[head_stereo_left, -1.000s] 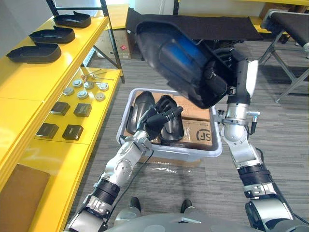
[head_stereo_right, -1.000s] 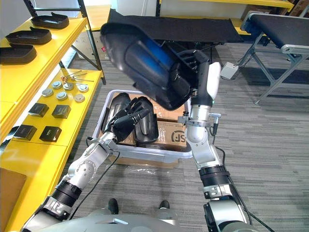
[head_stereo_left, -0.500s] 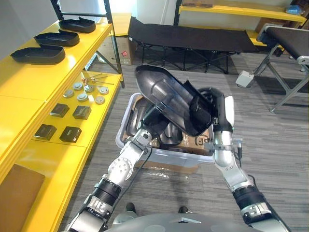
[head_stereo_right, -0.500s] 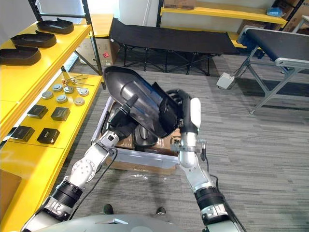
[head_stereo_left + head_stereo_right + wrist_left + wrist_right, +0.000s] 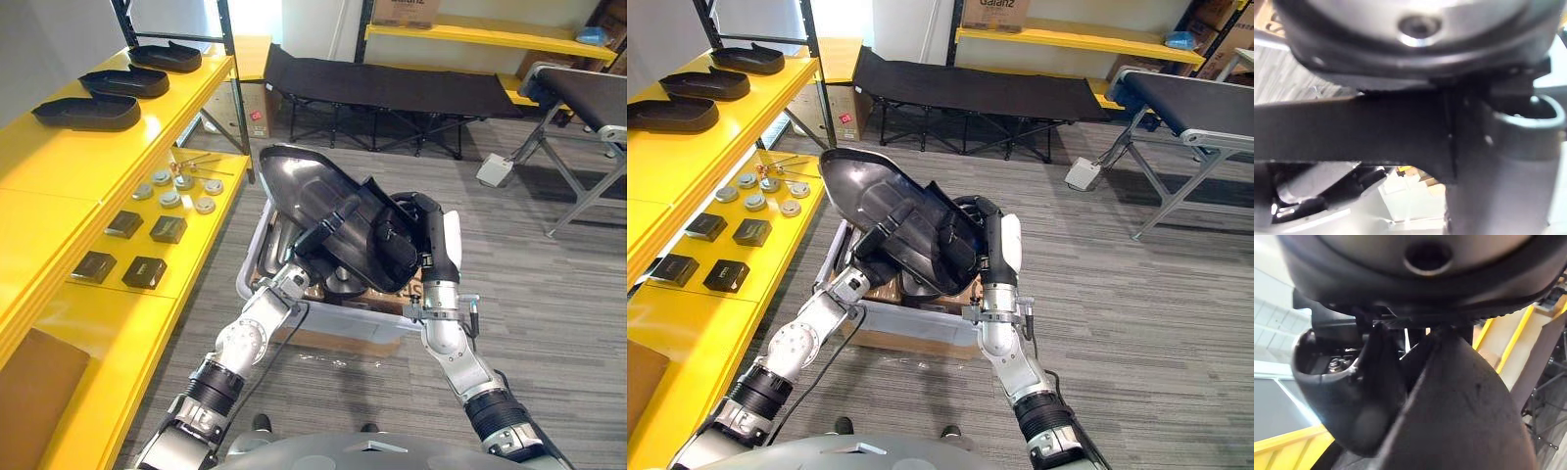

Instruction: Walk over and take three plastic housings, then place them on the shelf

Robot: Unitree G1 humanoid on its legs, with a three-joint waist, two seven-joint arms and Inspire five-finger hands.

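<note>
1. Over the last second the housing (image 5: 313, 191) has come down from high up near my head. It is now lower, just above the bin (image 5: 343, 315), and my left hand, which was hanging free over the bin, has come up against it.
2. My right hand (image 5: 989, 240) holds the black plastic housing, with its fingers curled over the end nearest my right side.
3. My left hand (image 5: 874, 264) is under the housing's lower edge and touching it. I cannot tell whether it grips.
4. The housing is between my two hands, tilted, with its glossy hollow side facing up and its narrow end pointing away from my right hand.
5. Directly below both hands is the pale bin, standing on the grey carpet. In it lie other housings (image 5: 282, 233) and a cardboard box (image 5: 416, 289).
6. Beyond my left hand is the yellow shelf (image 5: 98, 162).
   - On its top level, three housings (image 5: 122, 81) lie in a row, well apart from my hands.
   - On the lower level, nearer my left hand, are round metal discs (image 5: 181, 191) and small black blocks (image 5: 147, 269).
7. Far past both hands is a black folding cot (image 5: 392, 88).
</note>
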